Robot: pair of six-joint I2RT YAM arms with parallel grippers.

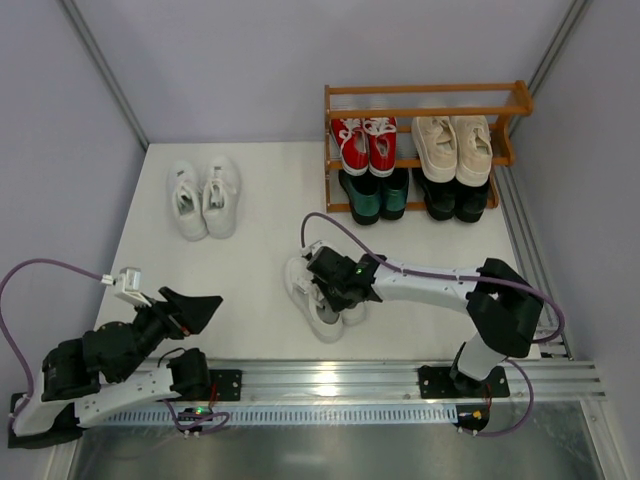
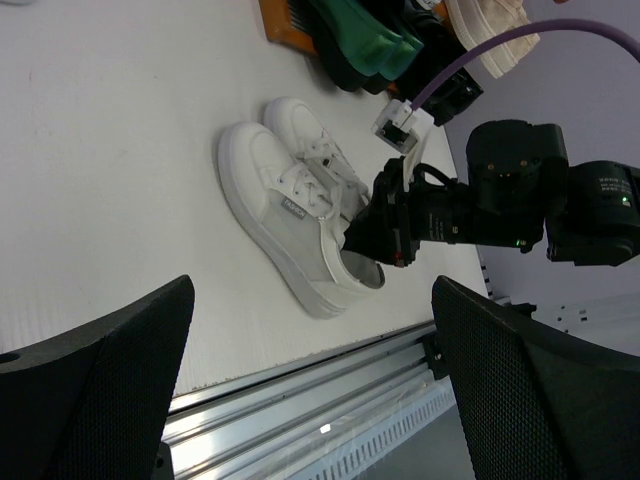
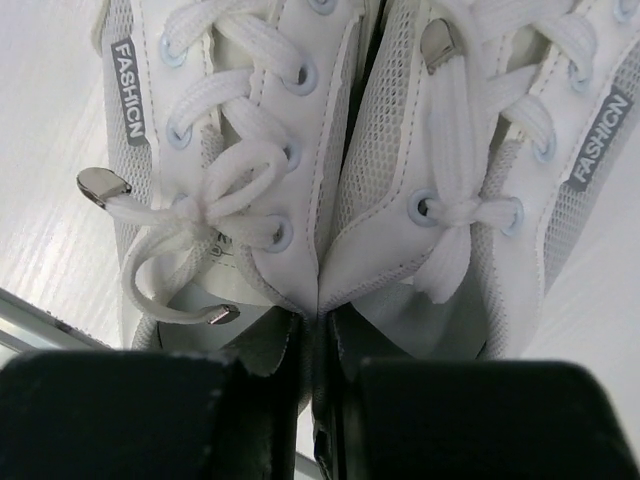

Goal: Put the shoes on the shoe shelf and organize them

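The right jaws are pinching the touching inner collars of a white pair (image 3: 330, 150), which is sitting on the tabletop (image 1: 250, 270) in front of the shelf (image 1: 425, 90), well apart from it. The left jaws are hanging spread wide, holding nothing, far out in front and to the left of the shelf. On the shelf, red sneakers (image 1: 364, 145) and cream shoes (image 1: 453, 148) are resting on the middle tier, with green loafers (image 1: 375, 193) and black loafers (image 1: 455, 198) below them. The other white pair (image 1: 203, 197) is lying left of the shelf.

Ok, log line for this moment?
right gripper: shut on near white lace-up sneaker pair | left gripper: open, empty | orange-brown wooden slatted shelf: four pairs
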